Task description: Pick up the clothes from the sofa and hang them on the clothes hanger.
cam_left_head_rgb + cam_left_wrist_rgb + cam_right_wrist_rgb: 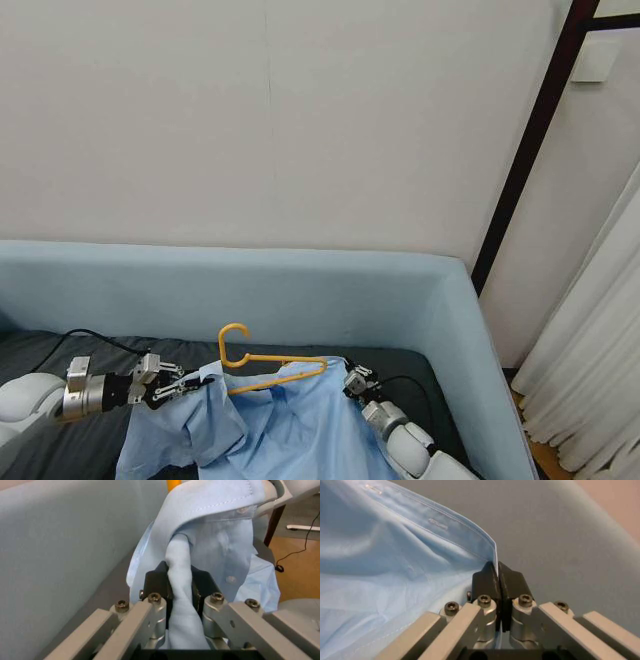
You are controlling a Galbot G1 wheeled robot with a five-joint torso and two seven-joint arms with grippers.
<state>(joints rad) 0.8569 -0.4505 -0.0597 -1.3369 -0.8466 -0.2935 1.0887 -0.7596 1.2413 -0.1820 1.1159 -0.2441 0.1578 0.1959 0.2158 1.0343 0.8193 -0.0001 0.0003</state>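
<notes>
A light blue shirt (270,425) hangs from my grippers, with a yellow hanger (262,366) only partly in it, just above the sofa seat. My left gripper (187,385) is shut on a bunched fold of the shirt (180,588) at its left shoulder. At the other shoulder my right gripper (349,381) is shut on the shirt's buttonhole edge (492,560). The hanger's hook (230,338) stands up between the two grippers, and its right end is still outside the shirt. A bit of the yellow hanger (173,484) also peeks out over the collar in the left wrist view.
The sofa has a pale blue back (250,290) and a dark grey seat cushion (40,350). A dark pole (525,150) leans at the right by the wall, with white curtains (600,350) beside it.
</notes>
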